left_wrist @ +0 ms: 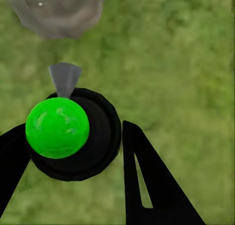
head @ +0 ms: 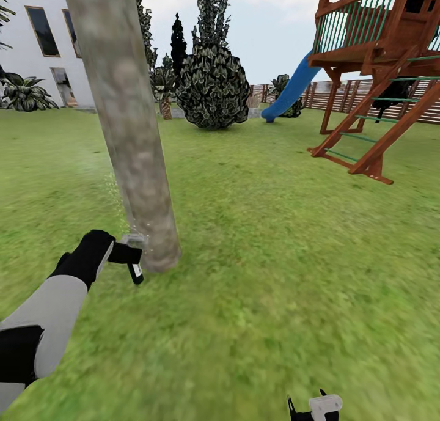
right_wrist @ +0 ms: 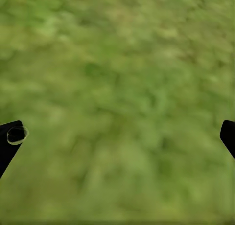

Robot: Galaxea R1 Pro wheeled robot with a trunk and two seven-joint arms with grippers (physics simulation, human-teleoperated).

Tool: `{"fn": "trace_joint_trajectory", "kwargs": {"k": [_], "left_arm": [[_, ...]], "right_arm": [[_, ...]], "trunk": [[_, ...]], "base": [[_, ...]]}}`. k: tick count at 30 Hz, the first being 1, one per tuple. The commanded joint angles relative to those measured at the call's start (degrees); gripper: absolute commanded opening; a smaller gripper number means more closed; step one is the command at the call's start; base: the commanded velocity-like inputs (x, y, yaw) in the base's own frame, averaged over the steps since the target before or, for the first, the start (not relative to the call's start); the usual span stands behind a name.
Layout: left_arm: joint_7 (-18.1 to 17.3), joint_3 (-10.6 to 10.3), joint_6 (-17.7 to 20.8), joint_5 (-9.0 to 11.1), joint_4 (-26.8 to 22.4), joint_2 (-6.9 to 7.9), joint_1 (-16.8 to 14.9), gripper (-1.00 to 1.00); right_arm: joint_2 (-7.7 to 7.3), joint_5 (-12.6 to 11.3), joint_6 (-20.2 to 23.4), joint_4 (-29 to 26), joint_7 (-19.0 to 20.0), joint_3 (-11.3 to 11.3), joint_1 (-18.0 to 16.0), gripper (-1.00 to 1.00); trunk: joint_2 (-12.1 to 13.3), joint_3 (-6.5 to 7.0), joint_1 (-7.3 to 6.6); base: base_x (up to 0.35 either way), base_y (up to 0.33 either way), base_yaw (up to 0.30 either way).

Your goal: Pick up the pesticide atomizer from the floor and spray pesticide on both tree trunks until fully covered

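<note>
Left claw (head: 125,254) gripping the atomizer (head: 135,268), white label unreadable, nozzle pointing at the speckled trunk (head: 131,134), right claw (right_wrist: 117,137) hanging open over grass (right_wrist: 122,63).

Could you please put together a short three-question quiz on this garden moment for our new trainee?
1. True or false: the left gripper holds the pesticide atomizer.
2. The atomizer's nozzle points toward: A) the blue slide, B) the tree trunk, C) the round bush.
3. Fill in: the right gripper hangs open over bare ____.

Key: 1 true; 2 B; 3 grass.
</note>
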Motion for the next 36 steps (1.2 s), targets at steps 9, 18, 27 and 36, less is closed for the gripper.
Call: {"fn": "trace_joint_trajectory", "kwargs": {"k": [9, 18, 27, 36], "left_arm": [[0.1, -2.3, 9.0, -2.2, -2.7, 0.06, -5.3, -1.0], [-8.9, -6.8, 8.5, -3.5, -2.7, 6.7, -3.2, -1.0], [-10.9, -9.8, 9.1, -3.7, -3.1, 6.58, -2.9, -1.0], [-11.0, -9.8, 8.7, -3.6, -2.2, 10.1, -2.6, -1.0]], "right_arm": [[0.0, 0.0, 0.0, 0.0, 0.0, 0.0, 0.0, 1.0], [0.0, 0.0, 0.0, 0.0, 0.0, 0.0, 0.0, 1.0], [0.0, 0.0, 0.0, 0.0, 0.0, 0.0, 0.0, 1.0], [0.0, 0.0, 0.0, 0.0, 0.0, 0.1, 0.0, 1.0]], "trunk": [[0.0, 0.0, 0.0], [0.0, 0.0, 0.0], [0.0, 0.0, 0.0], [0.0, 0.0, 0.0]], "base": [[-0.065, 0.011, 0.0], [0.0, 0.0, 0.0], [0.178, 0.046, 0.0], [0.01, 0.002, 0.0]]}}
